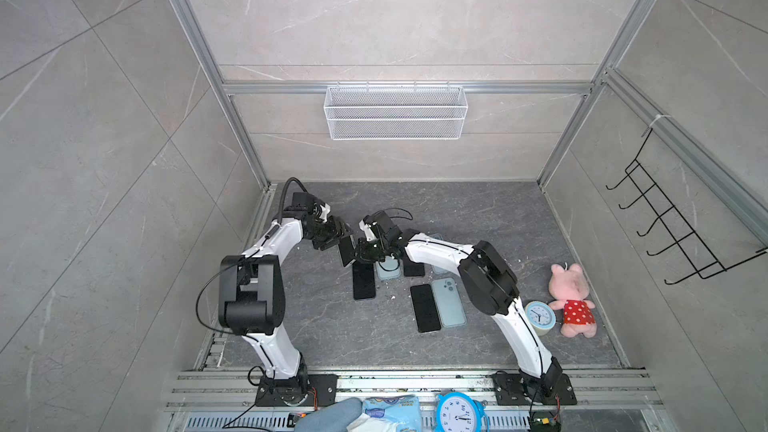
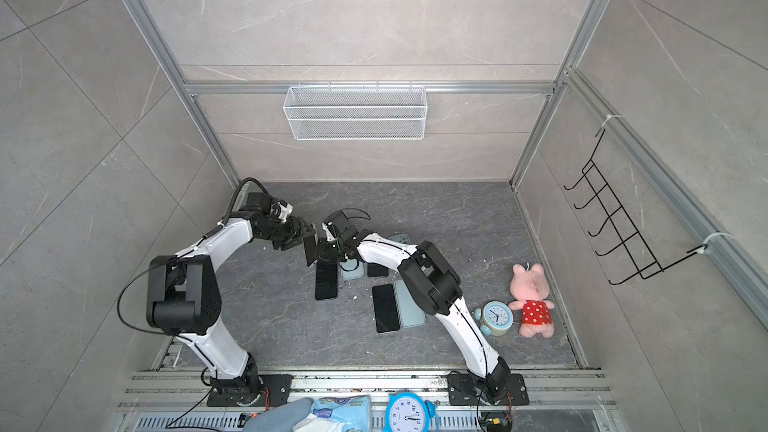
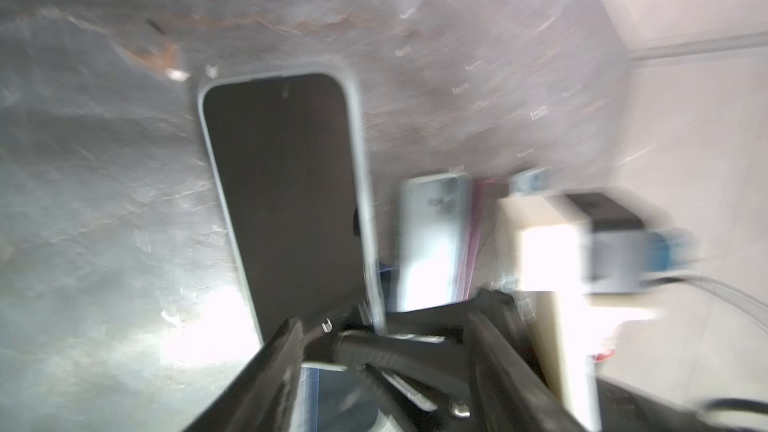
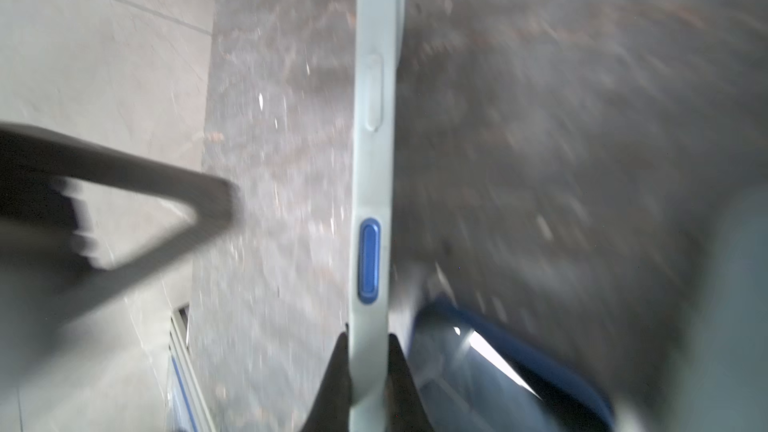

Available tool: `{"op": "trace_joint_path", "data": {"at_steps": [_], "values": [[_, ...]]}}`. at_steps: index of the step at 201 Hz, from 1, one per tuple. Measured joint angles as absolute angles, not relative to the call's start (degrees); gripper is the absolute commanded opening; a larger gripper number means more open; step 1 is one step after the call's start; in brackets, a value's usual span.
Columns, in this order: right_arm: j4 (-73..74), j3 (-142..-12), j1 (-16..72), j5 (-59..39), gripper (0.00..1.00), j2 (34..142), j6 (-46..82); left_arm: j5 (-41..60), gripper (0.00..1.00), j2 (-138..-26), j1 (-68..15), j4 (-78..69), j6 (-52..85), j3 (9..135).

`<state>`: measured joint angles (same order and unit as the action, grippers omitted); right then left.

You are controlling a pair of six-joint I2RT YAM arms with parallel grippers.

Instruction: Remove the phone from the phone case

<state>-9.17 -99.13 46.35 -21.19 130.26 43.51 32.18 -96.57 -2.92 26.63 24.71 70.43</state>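
Phone is sitting inside its pale grey-blue phone case, and I am clamping the pair in my right tool. Its two dark fingers are pressing the flat sides near one end, while the case's side edge and a blue button are facing my right wrist camera. The dark screen is facing my left wrist camera. In both top views I am holding it up on edge over the left part of the desk, between my two arms.

My left tool is hovering just beside the screen side with its jaws spread, gripping nothing. One of its fingers is showing apart from the case. Both wrist views are blurring, so finer contact is hard to read.

Just below the held phone a black handset is lying flat, with a pale blue handset beside it, half hidden under my right arm. Further out, a second black handset and a blue-backed handset are lying side by side. A small alarm clock and a plush pig are resting near the desk's right edge.

Farthest off, a white wire basket is hanging on the back wall.
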Motion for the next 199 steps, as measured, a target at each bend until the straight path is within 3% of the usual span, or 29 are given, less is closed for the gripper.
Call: {"op": "trace_joint_path", "data": {"at_steps": [43, 81, 156, 199], "values": [[-7.55, -85.06, 42.35, -21.74, 0.00, 112.16, 42.85, 32.08, 0.91, -81.56, -3.22, 16.47, 31.66, 63.20], [-1.76, -73.73, 36.51, -25.56, 0.00, 98.63, 43.81, 34.17, 0.93, -75.18, -4.73, 1.48, 39.11, 53.71], [7.49, -65.06, 32.45, -38.89, 0.00, 89.38, 50.74, 42.70, 0.92, -85.71, -10.59, -38.00, 58.72, 46.11], [13.41, -62.26, 32.42, -42.30, 0.00, 88.49, 54.68, 45.82, 0.74, -91.94, -12.67, -48.84, 65.52, 48.88]]}}
